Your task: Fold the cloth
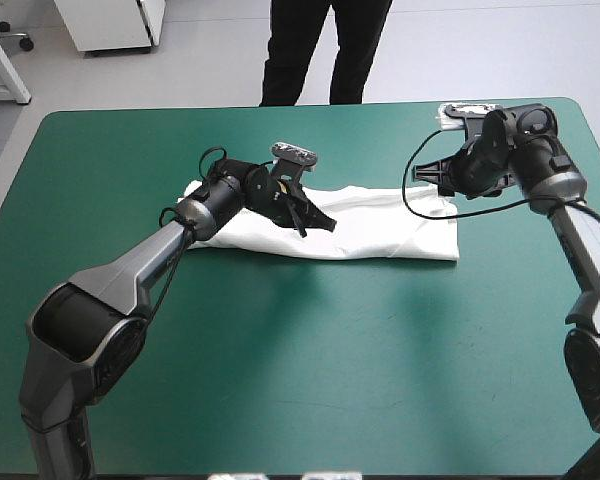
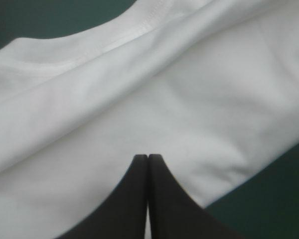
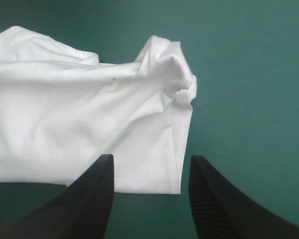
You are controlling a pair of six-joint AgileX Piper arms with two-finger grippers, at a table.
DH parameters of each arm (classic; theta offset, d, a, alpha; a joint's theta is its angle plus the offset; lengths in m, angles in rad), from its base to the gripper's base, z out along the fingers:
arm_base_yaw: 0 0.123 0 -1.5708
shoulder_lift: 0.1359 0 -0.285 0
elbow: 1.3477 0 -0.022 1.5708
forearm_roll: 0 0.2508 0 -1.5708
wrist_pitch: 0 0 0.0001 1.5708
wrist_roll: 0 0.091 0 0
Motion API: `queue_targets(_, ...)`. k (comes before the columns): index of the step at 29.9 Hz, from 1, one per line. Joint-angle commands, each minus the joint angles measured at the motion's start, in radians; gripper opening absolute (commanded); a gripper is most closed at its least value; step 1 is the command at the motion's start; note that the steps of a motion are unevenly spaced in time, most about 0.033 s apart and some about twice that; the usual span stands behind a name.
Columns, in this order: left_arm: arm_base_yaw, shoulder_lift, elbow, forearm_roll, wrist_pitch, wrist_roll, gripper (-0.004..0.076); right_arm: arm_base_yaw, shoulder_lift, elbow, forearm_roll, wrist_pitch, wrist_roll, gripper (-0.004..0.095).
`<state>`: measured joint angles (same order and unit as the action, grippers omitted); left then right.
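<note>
Black fins of the left end effector are clenched tip to tip, with no cloth seen pinched between them; it is poised over the middle of the T-shirt. The right end effector is released, fingers apart, the shirt's end just ahead of the gap.

T-shirt: white, a long folded band across the teal-green desk, somewhat toward the far edge, with one corner bunched at the right arm's end.

Step, as judged: lengthwise fold done, crosswise fold pending. The next move calls for gripping one end of the band and carrying it over the other.

No brand, label or writing readable.
</note>
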<state>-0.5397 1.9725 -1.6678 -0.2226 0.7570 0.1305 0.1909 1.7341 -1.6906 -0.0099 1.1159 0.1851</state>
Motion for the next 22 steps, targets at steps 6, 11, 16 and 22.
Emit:
queue_targets(6, -0.017, 0.01, -0.036, -0.021, -0.102, -0.003, -0.0009, -0.011, -0.053, -0.029, 0.019, -0.028, -0.002, 0.0442)
queue_targets(11, -0.017, 0.052, -0.036, -0.021, -0.097, -0.003, -0.0009, -0.032, -0.049, -0.029, 0.037, -0.029, -0.007, 0.0441)
queue_targets(16, -0.017, 0.074, -0.036, -0.021, -0.096, -0.003, -0.0009, -0.119, -0.034, -0.029, 0.182, -0.041, -0.1, 0.0462)
queue_targets(22, -0.017, 0.074, -0.036, -0.017, -0.084, -0.003, -0.0009, -0.223, 0.038, -0.029, 0.378, -0.009, -0.217, 0.064)
